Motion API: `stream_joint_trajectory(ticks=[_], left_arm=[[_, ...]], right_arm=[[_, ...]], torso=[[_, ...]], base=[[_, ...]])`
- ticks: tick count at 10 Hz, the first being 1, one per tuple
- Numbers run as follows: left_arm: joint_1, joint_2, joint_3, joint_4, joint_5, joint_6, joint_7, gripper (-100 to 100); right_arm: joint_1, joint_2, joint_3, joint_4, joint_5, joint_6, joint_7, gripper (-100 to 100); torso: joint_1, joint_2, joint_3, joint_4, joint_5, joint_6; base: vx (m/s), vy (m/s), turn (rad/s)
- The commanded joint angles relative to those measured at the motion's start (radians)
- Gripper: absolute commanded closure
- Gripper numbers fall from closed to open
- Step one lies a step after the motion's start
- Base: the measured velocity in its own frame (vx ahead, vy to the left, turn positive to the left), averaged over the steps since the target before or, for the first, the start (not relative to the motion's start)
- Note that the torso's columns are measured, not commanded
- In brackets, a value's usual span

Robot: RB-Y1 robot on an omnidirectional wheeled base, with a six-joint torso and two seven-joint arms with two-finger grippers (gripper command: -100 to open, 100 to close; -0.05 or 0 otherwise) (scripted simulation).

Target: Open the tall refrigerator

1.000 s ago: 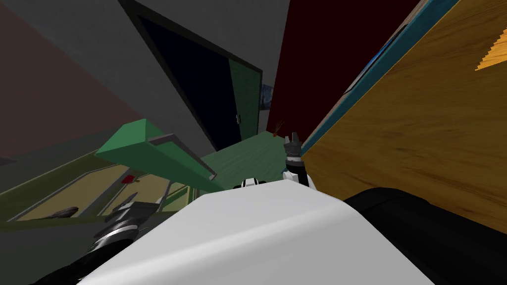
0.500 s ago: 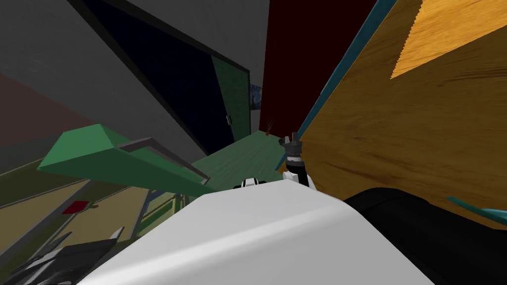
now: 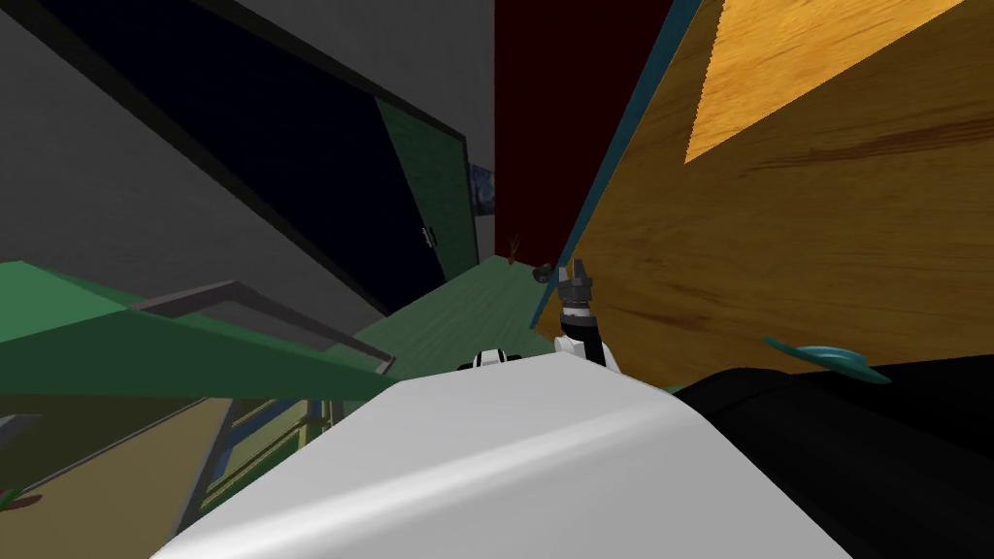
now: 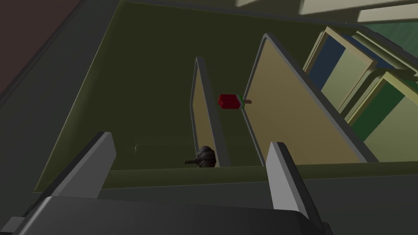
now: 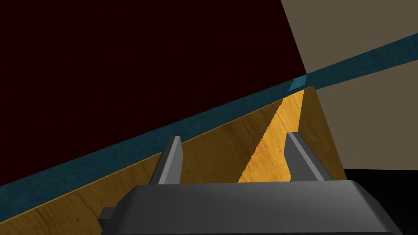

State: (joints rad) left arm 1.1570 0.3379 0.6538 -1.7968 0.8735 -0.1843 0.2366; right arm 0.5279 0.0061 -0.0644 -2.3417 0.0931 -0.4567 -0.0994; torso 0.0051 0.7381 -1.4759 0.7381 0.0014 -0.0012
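Fingers (image 4: 100, 161) of the left gripper (image 4: 190, 139) stand apart and empty, pointing into the fridge (image 4: 134, 81), which is at my left with its green door (image 3: 146, 340) swung open. Inside, a red lolly (image 4: 230, 101) lies between two tan shelves (image 4: 294, 114), and a dark lump (image 4: 205, 157) sits by the nearer shelf's front. On the right gripper (image 5: 233, 137) the fingers are apart too, gripping nothing, close before a wooden panel (image 5: 212, 151) with a teal edge (image 5: 122, 151)

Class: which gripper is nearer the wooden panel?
Right. The right gripper sits close beside the panel; the left gripper is over an olive compartment holding a red ice pop.
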Motion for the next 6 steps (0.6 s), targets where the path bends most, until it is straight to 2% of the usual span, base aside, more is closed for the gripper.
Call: stream_joint_trajectory(ticks=[1, 2, 3, 5, 6], left_arm=[[0.068, 0.062, 0.046, 0.067, 0.057, -0.070, 0.059, -100], [0.088, 0.062, 0.066, 0.093, 0.083, -0.090, 0.059, -100], [0.104, 0.062, 0.066, 0.136, 0.112, -0.120, 0.059, -100], [0.151, 0.062, 0.066, 0.136, 0.113, -0.147, 0.059, -100], [0.189, 0.102, 0.116, 0.176, 0.160, -0.188, 0.097, -100]], right_arm=[[0.000, 0.000, 0.000, 0.000, 0.000, 0.000, 0.000, 0], [0.000, 0.000, 0.000, 0.000, 0.000, 0.000, 0.000, 0], [0.000, 0.000, 0.000, 0.000, 0.000, 0.000, 0.000, 0], [0.000, 0.000, 0.000, 0.000, 0.000, 0.000, 0.000, 0], [0.000, 0.000, 0.000, 0.000, 0.000, 0.000, 0.000, 0]], torso=[[0.000, 0.000, 0.000, 0.000, 0.000, 0.000], [-0.009, 0.001, 0.000, 0.000, -0.002, 0.003], [-0.010, -0.001, 0.000, 0.000, -0.003, 0.001], [-0.001, 0.000, 0.000, 0.000, 0.000, 0.000], [-0.001, 0.000, 0.000, 0.000, 0.000, 0.001]], base=[[-0.021, -0.113, -0.370], [0.001, -0.140, -0.452], [0.023, -0.063, -0.333], [0.012, -0.001, -0.032], [0.015, -0.117, -0.310]])
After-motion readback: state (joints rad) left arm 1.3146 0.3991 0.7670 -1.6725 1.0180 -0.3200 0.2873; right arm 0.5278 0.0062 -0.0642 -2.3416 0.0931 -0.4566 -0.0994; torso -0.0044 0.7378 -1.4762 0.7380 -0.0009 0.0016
